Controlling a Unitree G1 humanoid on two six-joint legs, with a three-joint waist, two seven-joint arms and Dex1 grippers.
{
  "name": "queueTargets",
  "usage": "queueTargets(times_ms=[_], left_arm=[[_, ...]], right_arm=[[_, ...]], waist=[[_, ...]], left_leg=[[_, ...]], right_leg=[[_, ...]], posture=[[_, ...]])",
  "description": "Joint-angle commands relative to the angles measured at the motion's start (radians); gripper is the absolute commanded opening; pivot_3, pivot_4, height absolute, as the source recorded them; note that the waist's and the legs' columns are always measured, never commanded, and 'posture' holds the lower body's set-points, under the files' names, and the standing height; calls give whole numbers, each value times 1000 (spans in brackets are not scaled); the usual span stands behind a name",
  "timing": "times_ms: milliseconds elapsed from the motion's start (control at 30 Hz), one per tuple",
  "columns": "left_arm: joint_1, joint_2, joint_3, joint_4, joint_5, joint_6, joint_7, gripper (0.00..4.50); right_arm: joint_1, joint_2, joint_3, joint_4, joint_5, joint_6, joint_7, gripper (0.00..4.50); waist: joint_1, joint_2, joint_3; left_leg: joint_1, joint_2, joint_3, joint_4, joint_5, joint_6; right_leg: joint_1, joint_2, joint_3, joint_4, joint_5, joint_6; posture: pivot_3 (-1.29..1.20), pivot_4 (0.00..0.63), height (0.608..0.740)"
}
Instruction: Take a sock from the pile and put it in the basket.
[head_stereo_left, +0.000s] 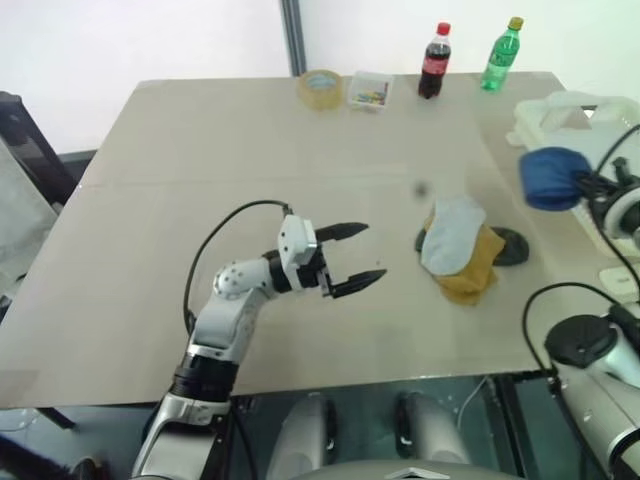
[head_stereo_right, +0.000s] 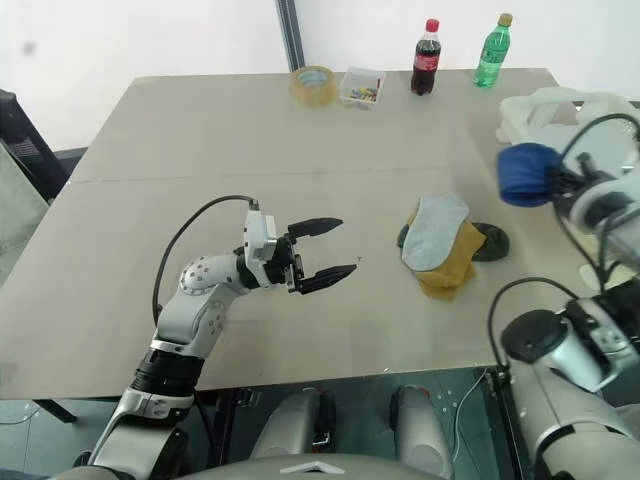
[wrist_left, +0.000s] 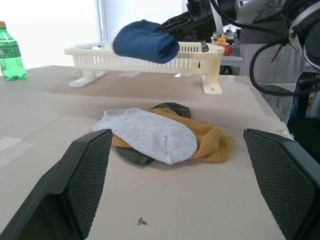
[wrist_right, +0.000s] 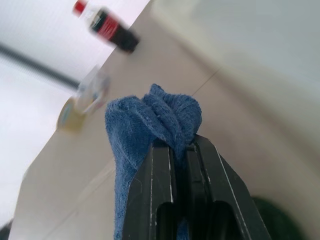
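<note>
right fingers (wrist_right: 180, 150) clamp sock (head_stereo_left: 553, 178) beside basket (head_stereo_left: 560, 112) rim | left fingers (head_stereo_left: 352, 260) spread above bare table (head_stereo_left: 200, 180)

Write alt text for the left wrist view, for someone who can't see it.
The right gripper holds a blue sock in the air in front of the white basket. On the tan table below lies the pile: a grey sock over mustard-yellow and dark green ones. A green bottle stands at the table's far edge.

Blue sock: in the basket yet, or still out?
Out. The blue sock hangs bunched in the right gripper, in the air beside the basket.
</note>
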Motion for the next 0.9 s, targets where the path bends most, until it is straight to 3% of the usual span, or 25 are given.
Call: queueTargets(times_ms=[33, 200, 467, 500, 533, 700, 833, 900], left_arm=[[-39, -14, 11, -24, -19, -31, 7, 4500], [-91, -39, 34, -18, -9, -54, 58, 4500], [-136, -46, 25, 10, 4, -78, 78, 4500], [-136, -45, 24, 10, 4, -79, 78, 4500], [-136, -44, 24, 11, 4, -81, 78, 4500], [-124, -33, 33, -2, 3, -76, 88, 4500], [-101, -20, 29, -14, 4, -76, 88, 4500], [-85, -5, 36, -26, -3, -64, 88, 4500]], right_arm=[[-52, -101, 2, 113, -37, -129, 2, 38], [-87, -192, 9, 330, -94, -344, -27, 38], [-130, -226, -16, 645, -90, -677, -108, 38], [-130, -217, -17, 649, -75, -688, -111, 797], [-129, -211, -13, 652, -62, -696, -112, 1103], [-106, -210, 3, 631, -35, -737, -154, 3608], [-53, -195, 47, 514, -9, -693, -165, 3608], [0, -193, 134, 385, -4, -658, -99, 3608]], waist=[[-1, 1, 1], [-1, 1, 1], [-1, 0, 1], [0, 0, 1], [0, 1, 1], [1, 1, 1], [2, 1, 1], [0, 1, 2]], left_leg=[[0, 0, 0, 0, 0, 0], [1, 0, 0, 0, 0, 0], [1, 0, 2, 0, 0, 0], [1, 0, 2, 0, 0, 0], [1, 0, 2, 0, 0, 0], [0, 0, 2, 0, 0, 0], [0, 0, 1, 0, 0, 0], [0, 0, 2, -1, 0, 0]], right_leg=[[0, 0, 1, 0, 0, 0], [0, 0, 2, 0, 0, 0], [0, 1, 3, -1, 0, 0], [0, 1, 3, -1, 0, 0], [0, 1, 3, -1, 0, 0], [0, 1, 3, -2, 0, 1], [0, 1, 3, -2, 0, 1], [0, 1, 3, -2, 0, 1]], posture=[[0, 150, 740], [0, 150, 740], [0, 150, 740], [0, 150, 740], [0, 150, 740], [0, 150, 740], [0, 150, 740], [0, 150, 740]])
